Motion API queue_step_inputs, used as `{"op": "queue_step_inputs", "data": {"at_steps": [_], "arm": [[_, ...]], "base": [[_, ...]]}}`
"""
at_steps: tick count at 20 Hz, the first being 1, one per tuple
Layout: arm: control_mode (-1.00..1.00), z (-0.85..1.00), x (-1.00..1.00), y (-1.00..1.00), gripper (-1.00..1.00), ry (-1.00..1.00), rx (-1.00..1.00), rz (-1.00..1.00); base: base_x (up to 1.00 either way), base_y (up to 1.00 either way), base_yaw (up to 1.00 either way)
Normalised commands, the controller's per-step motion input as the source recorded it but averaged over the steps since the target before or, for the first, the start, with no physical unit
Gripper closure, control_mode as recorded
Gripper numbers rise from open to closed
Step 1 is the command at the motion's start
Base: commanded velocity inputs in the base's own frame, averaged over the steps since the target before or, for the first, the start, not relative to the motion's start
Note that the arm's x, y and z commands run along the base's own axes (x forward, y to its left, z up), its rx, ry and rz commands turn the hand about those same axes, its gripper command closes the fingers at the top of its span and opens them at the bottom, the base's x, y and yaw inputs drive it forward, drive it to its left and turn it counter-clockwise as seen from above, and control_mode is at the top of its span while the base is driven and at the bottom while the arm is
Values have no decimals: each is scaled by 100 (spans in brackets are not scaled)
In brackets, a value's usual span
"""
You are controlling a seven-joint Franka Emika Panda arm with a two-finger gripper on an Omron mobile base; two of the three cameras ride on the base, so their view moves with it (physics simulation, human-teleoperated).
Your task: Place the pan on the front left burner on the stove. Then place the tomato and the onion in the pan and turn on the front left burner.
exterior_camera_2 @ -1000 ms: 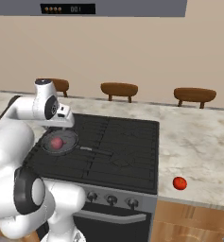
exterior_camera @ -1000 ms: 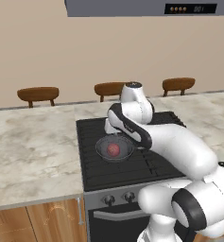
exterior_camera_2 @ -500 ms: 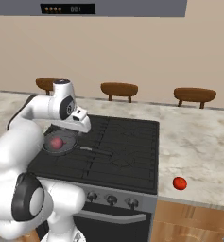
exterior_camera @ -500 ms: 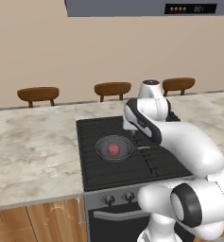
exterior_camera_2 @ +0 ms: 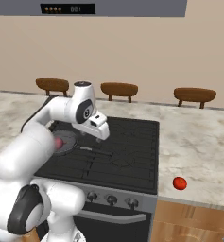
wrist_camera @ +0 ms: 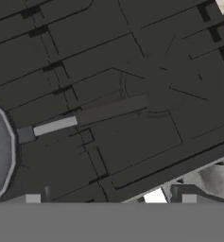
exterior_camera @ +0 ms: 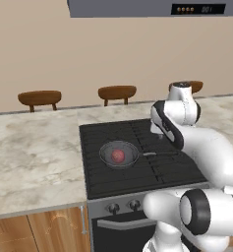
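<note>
Arm (exterior_camera: 187, 133) swung right; onion (exterior_camera: 118, 155) in pan (exterior_camera: 119, 154).

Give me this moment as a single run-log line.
pan on front left burner | onion in pan | tomato on counter right of stove | pincer open, empty

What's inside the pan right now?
The pan holds one dull pinkish-red ball, the onion. Nothing else shows inside. The tomato lies on the counter right of the stove.
</note>
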Motion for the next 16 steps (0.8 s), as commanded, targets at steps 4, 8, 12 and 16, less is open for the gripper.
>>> {"op": "queue_step_inputs", "data": {"at_steps": [4, 8, 12, 16], "arm": [[-100, 0, -37, -78, -100, 0, 0, -19], [-100, 0, -16, -79, -100, 0, 0, -18], [-100, 1, 0, -71, -100, 0, 0, -18], [-100, 0, -9, -62, -100, 0, 0, -17]], "base": [[0, 0, 0], [0, 0, 0], [0, 0, 0], [0, 0, 0]]}}
